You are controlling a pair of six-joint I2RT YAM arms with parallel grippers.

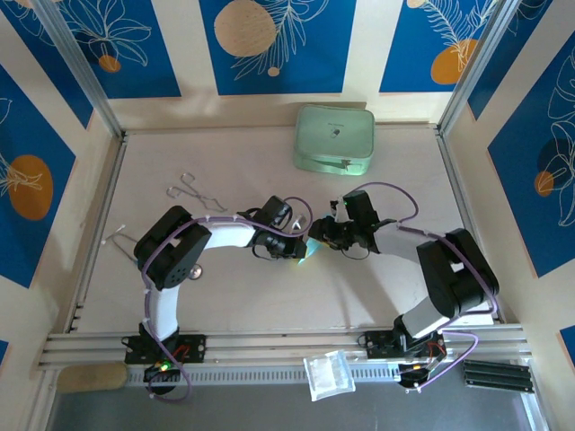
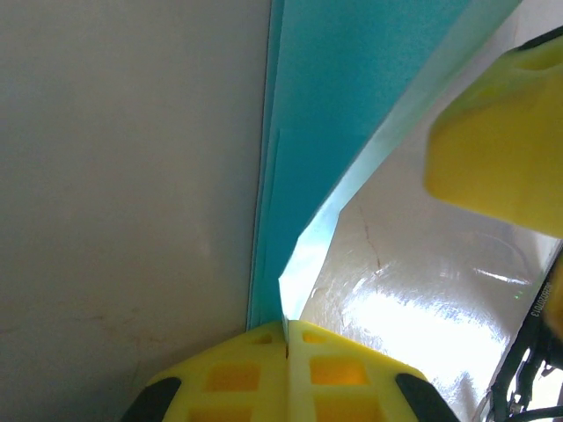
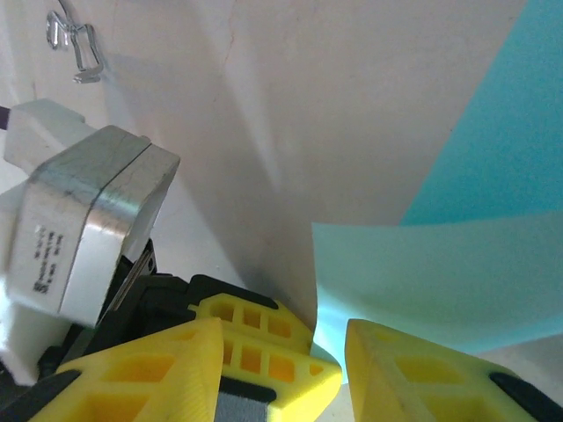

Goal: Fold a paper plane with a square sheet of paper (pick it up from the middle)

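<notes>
One fold, at least, looks to be in the thin sky-blue sheet of paper [image 2: 352,79]: the left wrist view shows a paler flap turned over along a slanting edge, and a second layer edge runs parallel beside the main one. The sheet lies on the pale desk [image 1: 252,305], between the two arms at mid-desk, with just a small blue corner [image 1: 310,251] peeking out from above.

The left gripper [image 2: 287,330] has its yellow fingers pressed together on the lower edge of the sheet, right where the flap meets the flat part. The right gripper [image 3: 283,327] stands spread, its fingers either side of the sheet's pale raised corner [image 3: 440,272] and not clamped on it; one of its yellow fingers [image 2: 497,145] shows close beside the flap in the left wrist view.

My reading is that the work is somewhere in the early or middle folds. No narrow pointed dart is visible, so the nose, the wings and the final shaping seem left to do.

Much is hard to make out. From above, both grippers cover most of the sheet, so its outline and the number of folds cannot be counted. Whether a lengthwise centre crease exists cannot be told. Both wrist views cut the sheet off at their borders. The mint-green rounded-corner case [image 1: 334,139] sits well apart at the far side.
</notes>
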